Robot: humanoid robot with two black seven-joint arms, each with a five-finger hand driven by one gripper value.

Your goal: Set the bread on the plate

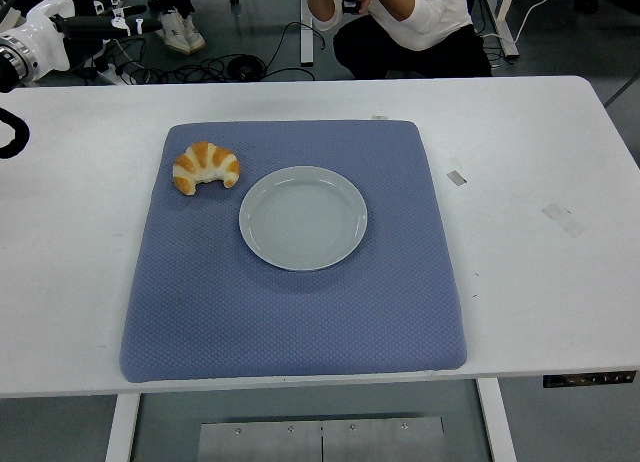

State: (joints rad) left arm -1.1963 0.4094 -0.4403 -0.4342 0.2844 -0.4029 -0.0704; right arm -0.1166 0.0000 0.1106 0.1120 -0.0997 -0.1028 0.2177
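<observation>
Showed the left hand (112,12) at the upper left corner, a white and black assembly entering from the left edge and held level, past the far left corner of the table (540,292). Showed it open, though small and cluttered against the floor behind. Grasped nothing that could be made out. Cut off the forearm at the picture's edge. Showed also a black curved part (12,137) at the left edge, lower down over the table, mostly out of frame and not identifiable.

Placed the bread (205,167), a crescent roll with brown and pale stripes, well apart from the hand, nearer the viewer and to its right. Found it lying on the blue mat (300,322) near the mat's far left corner, its open curve turned toward the near edge. Touched no hand.

Set the plate (303,218), round and pale grey-green, just beside the bread on its right and slightly nearer, with a narrow strip of mat between the two. Carried nothing on it. Set it near the mat's middle.

Marked two bits of tape (456,177) on the bare table to the right of the mat.

Included a person (405,27) crouched beyond the far edge, head cropped by the top border, with cables (220,67) on the floor to the left.
</observation>
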